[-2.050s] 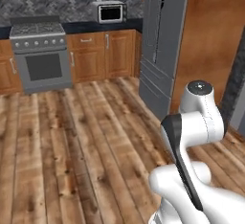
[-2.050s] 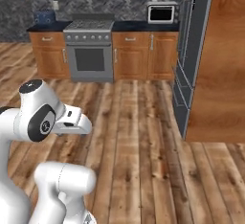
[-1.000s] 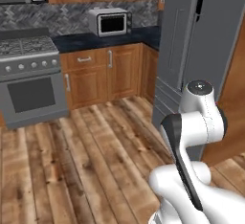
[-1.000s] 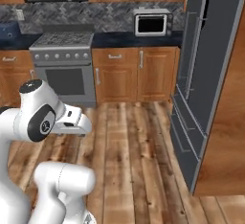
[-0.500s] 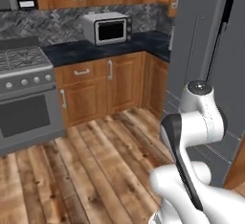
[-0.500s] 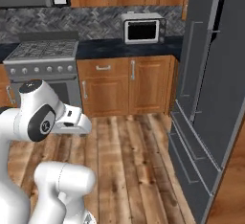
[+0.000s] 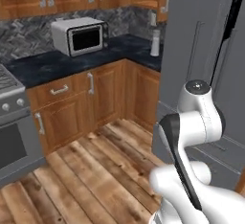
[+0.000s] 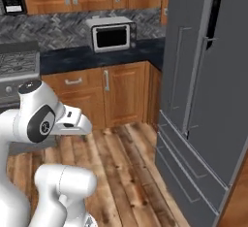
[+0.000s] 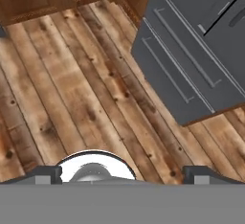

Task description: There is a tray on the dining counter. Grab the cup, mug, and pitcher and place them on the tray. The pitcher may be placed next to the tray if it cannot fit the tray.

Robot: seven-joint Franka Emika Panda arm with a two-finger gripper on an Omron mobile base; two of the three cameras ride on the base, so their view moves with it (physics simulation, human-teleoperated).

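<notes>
The tray, the dining counter, the cup, the mug and the pitcher are out of view. My arm (image 7: 195,122) (image 8: 40,119) is folded close over the base. In the hand view my gripper (image 9: 124,173) points down at the wooden floor (image 9: 72,89). It is open: the two dark fingertips (image 9: 45,174) stand far apart at the bottom of that view, with nothing between them.
A tall grey fridge (image 7: 206,50) (image 8: 203,75) stands close on the right, its lower drawers (image 9: 191,60) under the hand. Wooden cabinets carry a dark counter with a microwave (image 7: 79,36) (image 8: 112,33) and a white bottle (image 7: 155,42). A stove (image 8: 17,71) sits at the left.
The whole picture has shifted: the base has moved, so the fridge, cabinets and microwave look nearer and the stove has slid left. The arm keeps its folded pose; the gripper stays open.
</notes>
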